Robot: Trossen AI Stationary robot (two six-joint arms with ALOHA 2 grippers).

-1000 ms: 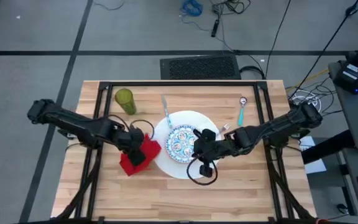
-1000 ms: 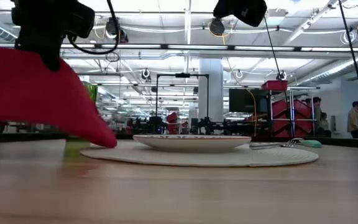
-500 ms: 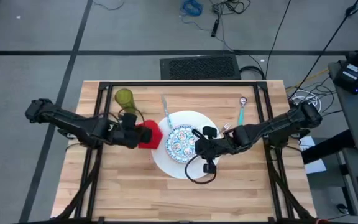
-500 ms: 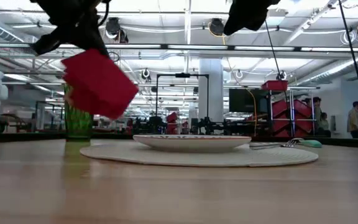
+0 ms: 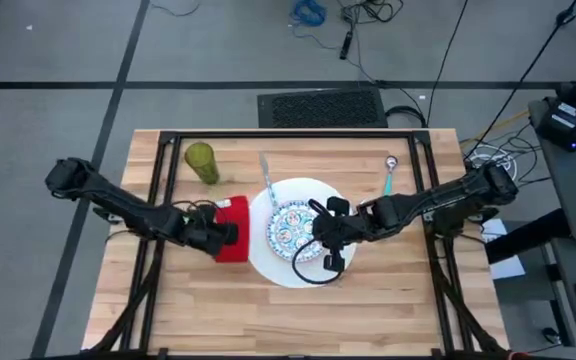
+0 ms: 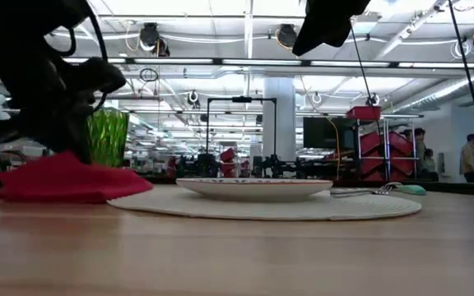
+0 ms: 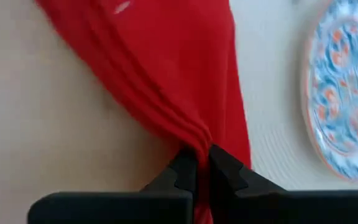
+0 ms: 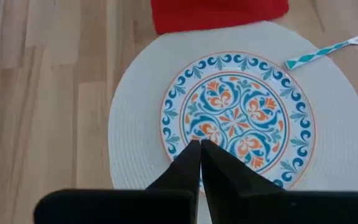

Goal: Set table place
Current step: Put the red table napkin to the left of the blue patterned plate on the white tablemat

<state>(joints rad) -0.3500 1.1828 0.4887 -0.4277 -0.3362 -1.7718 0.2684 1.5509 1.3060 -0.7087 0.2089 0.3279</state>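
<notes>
Left gripper [image 5: 222, 233] is pinched tight on a fold of the red napkin [image 5: 234, 215], which lies on the table [image 5: 168, 300] just beside the near-left rim of the large white placemat [image 5: 273, 265], its edge touching or slightly lapping that rim. Largest in the scene is the pale wooden table. On it sits the large white placemat with the small blue-patterned plate [image 5: 294, 226] centred on top. The olive-green tumbler [image 5: 201, 162] stands at the far left, well apart from the placemat. One teal-handled utensil [image 5: 266, 180] lies at the placemat's far edge, and another [image 5: 389, 178] lies to the far right.

To finish this step well, the napkin probably wants to lie flat, clear of the placemat rim, before the fingers let go, and the lift away should be straight up so the cloth does not drag.

Its arm stretches low from the table's left side, wrist close to the surface. Right gripper [image 8: 199, 155] hovers over the patterned plate, fingers closed on nothing, its arm reaching in from the right.
</notes>
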